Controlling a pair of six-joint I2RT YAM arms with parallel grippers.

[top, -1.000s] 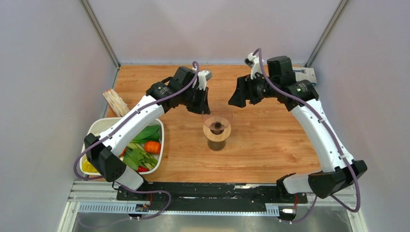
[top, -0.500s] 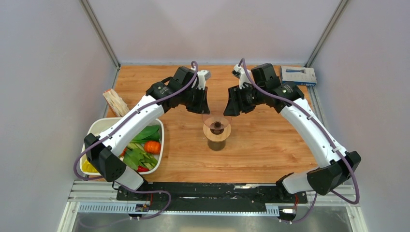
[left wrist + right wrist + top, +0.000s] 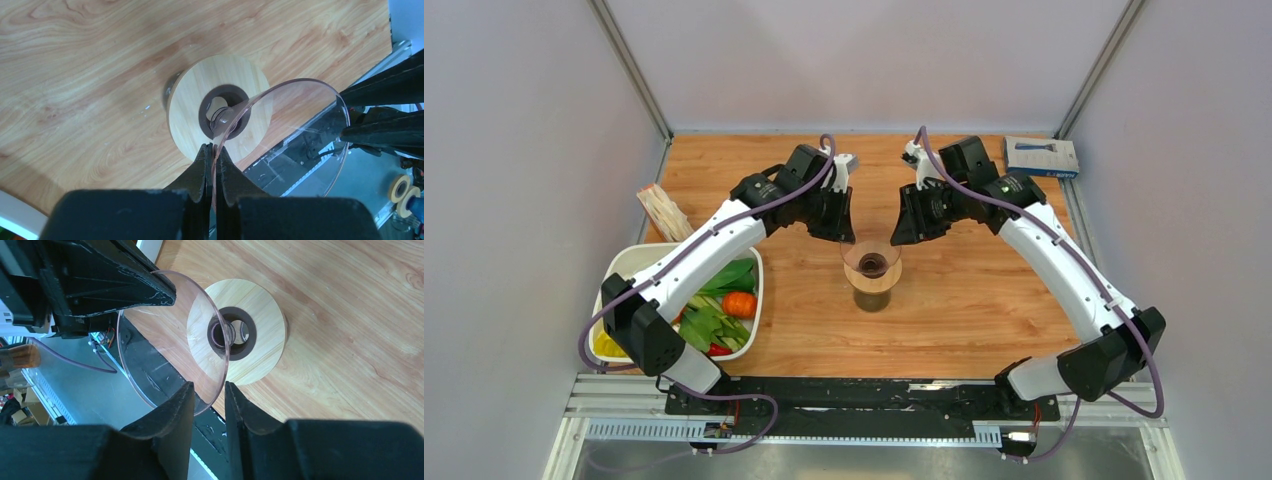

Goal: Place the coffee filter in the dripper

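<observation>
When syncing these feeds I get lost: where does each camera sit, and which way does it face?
Top external: above and behind the bases, looking down on the table; left arm and right arm show whole.
Left wrist: on the left wrist, looking down its left tool, shut on the coffee filter's clear rim.
Right wrist: on the right wrist, looking down its right tool, open astride that rim.
Shared: both wrist views show the tan dripper.

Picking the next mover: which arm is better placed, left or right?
Right, likely: left gripper is shut on the coffee filter's rim; right gripper is open astride it, holding nothing, so free to grip that rim too.
</observation>
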